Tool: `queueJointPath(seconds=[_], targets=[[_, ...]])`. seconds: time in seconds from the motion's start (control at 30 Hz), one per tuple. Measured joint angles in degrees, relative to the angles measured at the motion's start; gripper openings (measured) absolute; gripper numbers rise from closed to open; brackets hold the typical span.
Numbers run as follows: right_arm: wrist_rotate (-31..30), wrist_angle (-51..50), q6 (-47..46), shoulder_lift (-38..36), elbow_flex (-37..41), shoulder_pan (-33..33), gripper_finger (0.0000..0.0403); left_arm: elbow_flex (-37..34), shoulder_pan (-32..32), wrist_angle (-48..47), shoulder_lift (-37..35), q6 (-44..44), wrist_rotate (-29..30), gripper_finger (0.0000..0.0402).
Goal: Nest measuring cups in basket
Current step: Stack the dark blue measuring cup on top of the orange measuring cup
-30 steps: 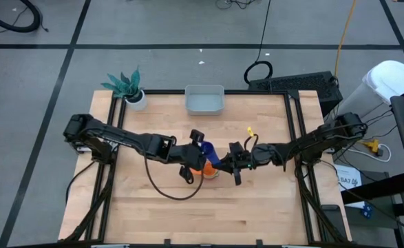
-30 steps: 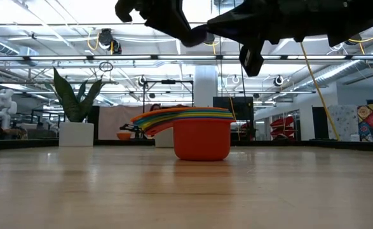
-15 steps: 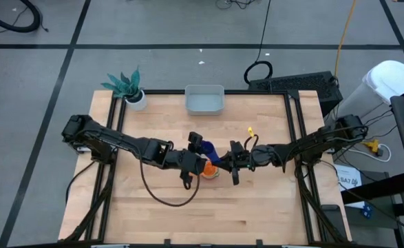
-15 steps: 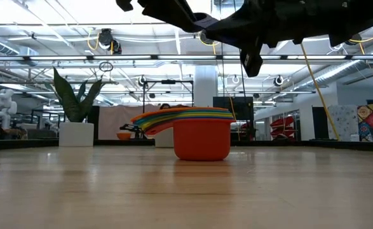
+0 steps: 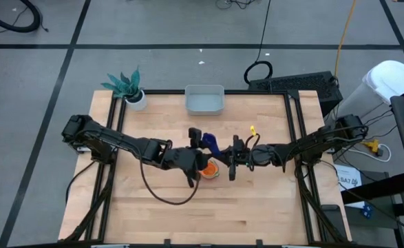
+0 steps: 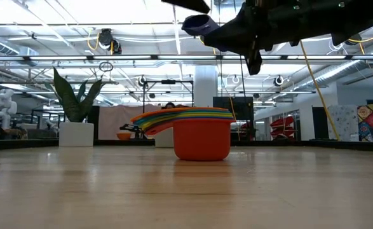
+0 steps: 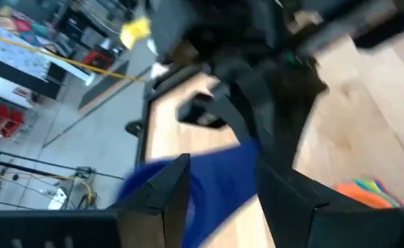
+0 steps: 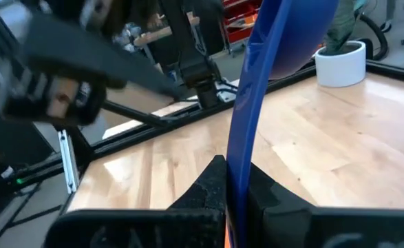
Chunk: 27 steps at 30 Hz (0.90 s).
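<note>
A dark blue measuring cup point(image 5: 208, 143) is up in the air over the table's middle, also seen in the low view point(image 6: 197, 24). My right gripper point(image 5: 226, 160) is shut on it. Below it on the table stands a stack of nested cups point(image 6: 199, 132), the red one outermost, with the coloured handles fanned toward one side; it also shows in the high view point(image 5: 207, 169). My left gripper point(image 5: 198, 157) is open, high above the stack, with its fingers on either side of the dark blue cup point(image 7: 212, 186). The pale grey-blue basket point(image 5: 204, 100) stands at the far edge. My right gripper pinches the dark blue cup's flat handle point(image 8: 241, 155) between its two fingers, coming level from the table's right. The handle stands on edge and runs on past the fingers to the bowl point(image 8: 301, 38). The cup is lifted clear, well above the stack. My left gripper's fingers point(image 7: 162, 196) stand beside the cup's bowl; I cannot tell whether they touch it.
A white pot with a teal plant point(image 5: 129, 88) stands at the far left corner. A black cable point(image 5: 162, 191) loops on the table under the left arm. A yellow tag point(image 5: 251, 129) sits by the right arm. Bare wood lies along the near edge.
My right gripper has drawn the dark blue cup a little toward the far edge, turning as it went. My left gripper has gone up and toward the table's right, opening around the cup. The stack has stayed where it was.
</note>
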<state>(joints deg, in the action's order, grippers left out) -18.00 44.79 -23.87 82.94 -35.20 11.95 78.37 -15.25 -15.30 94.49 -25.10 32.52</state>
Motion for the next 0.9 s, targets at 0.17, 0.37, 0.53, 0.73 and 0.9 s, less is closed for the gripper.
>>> queueJointPath(seconds=[0.17,0.37,0.53,0.73,0.9], targets=[[-2.6,0.2,2.4,0.0,0.0,0.0,0.0000,0.0,0.0,7.0,0.0,-0.2,2.9,0.0152],[-7.4,4.6,9.9,0.0,0.0,0.1,0.0000,0.0,0.0,17.4,0.0,10.2,9.5,0.0160],[-7.5,7.5,16.2,0.0,0.0,0.5,0.0000,0.1,-0.2,21.4,0.0,17.8,15.4,0.0156],[-12.1,7.9,23.5,-1.0,0.0,3.3,0.0000,0.1,-1.6,21.3,0.0,18.5,22.2,0.0143],[-15.1,8.7,28.5,-5.7,1.2,4.0,0.0000,0.1,-4.4,23.4,-2.0,14.0,27.6,0.0139]])
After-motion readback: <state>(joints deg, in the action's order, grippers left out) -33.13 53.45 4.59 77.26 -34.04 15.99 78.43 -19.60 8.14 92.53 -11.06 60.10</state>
